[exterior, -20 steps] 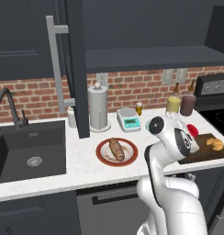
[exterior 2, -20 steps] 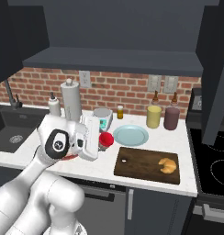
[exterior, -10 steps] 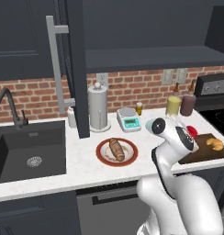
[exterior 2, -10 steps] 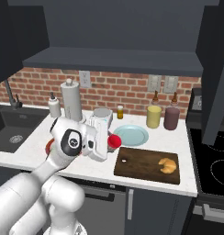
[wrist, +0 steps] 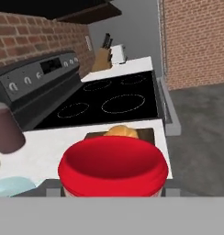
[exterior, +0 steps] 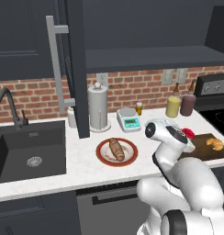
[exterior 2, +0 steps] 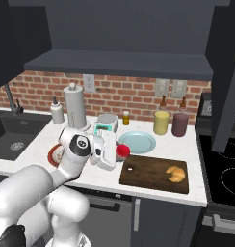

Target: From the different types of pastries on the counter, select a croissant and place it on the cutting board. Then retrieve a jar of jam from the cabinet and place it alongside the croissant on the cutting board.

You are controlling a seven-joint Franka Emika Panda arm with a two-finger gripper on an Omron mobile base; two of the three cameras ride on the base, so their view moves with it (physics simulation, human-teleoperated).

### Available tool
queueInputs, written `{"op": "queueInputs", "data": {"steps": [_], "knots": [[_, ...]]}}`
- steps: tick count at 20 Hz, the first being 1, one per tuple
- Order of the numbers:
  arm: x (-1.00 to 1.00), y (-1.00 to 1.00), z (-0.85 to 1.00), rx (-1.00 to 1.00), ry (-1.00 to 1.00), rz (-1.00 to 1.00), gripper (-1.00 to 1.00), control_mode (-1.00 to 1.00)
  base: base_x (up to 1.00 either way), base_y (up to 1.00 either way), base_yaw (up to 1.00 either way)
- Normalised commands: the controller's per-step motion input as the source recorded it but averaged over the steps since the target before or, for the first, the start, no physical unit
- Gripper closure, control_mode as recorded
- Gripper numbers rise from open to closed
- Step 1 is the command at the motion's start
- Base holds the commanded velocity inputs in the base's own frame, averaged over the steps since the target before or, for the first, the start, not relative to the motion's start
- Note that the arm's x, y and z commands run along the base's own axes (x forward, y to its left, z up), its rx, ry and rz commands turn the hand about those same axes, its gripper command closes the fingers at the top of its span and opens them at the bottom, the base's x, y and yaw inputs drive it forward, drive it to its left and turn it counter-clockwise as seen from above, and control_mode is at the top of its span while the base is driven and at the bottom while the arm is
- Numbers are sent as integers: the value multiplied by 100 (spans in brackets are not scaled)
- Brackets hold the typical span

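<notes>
While the arm bends forward and low over the counter, its pincer points sideways to the right and holds the jar of jam at the left end of the cutting board. The jar is red and squat. The croissant lies on the board's right part.

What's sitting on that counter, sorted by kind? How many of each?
Pastries: 2, croissant and brown loaf
Plates: 2, pale blue plate and red-rimmed plate
Tall jars: 2, yellow jar and maroon jar
Cutting board: 1
Paper towel roll: 1
Kitchen scale: 1
Red jam jar, held by the gripper over the counter: 1
Bottles: 2, white soap bottle and small amber bottle
Total: 12
</notes>
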Motion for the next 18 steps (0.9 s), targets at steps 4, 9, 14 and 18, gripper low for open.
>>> {"op": "queueInputs", "data": {"steps": [4, 9, 14, 18], "knots": [[19, -34, -49, -20, 14, 0, 100, -100, 0, 0, 0], [4, -37, -42, -14, 9, 0, 100, -100, 0, 0, 0], [0, -13, -10, -7, 5, 0, 100, -100, 0, 0, 0], [17, -11, 0, 3, 2, 0, 100, -100, 0, 0, 0]]}}
